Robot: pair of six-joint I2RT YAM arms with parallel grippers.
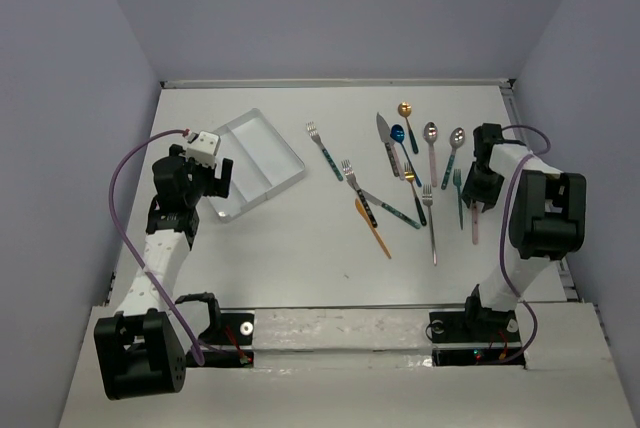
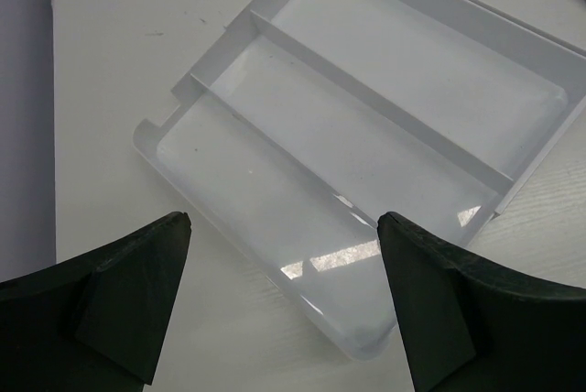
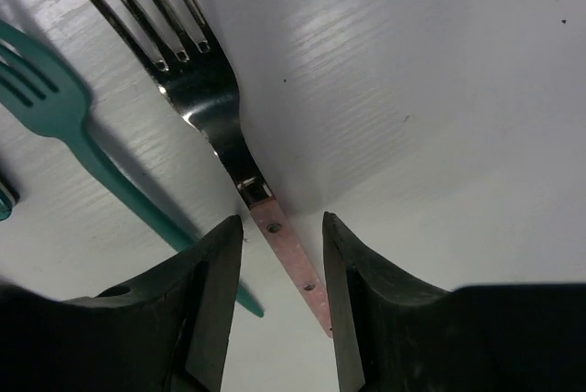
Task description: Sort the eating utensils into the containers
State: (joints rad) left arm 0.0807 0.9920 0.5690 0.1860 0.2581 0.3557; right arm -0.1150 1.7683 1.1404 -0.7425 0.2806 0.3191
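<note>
Two end effectors are mine. My right end effector is narrowed astride the pink handle of a silver fork at lower centre of its view; whether it grips, I cannot tell. My left end effector gapes wide, with the clear tray just beyond, mid-frame.

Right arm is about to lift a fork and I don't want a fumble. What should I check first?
1. Pink-handled fork handle sits between the right gripper jaws: ok.
2. Jaws closed on it: not ok, gaps show on both sides.
3. Teal fork clear of the grip: not ok, its handle end reaches into the gap.
4. Tray compartments empty: ok.
5. Left gripper open, holding nothing: ok.
</note>
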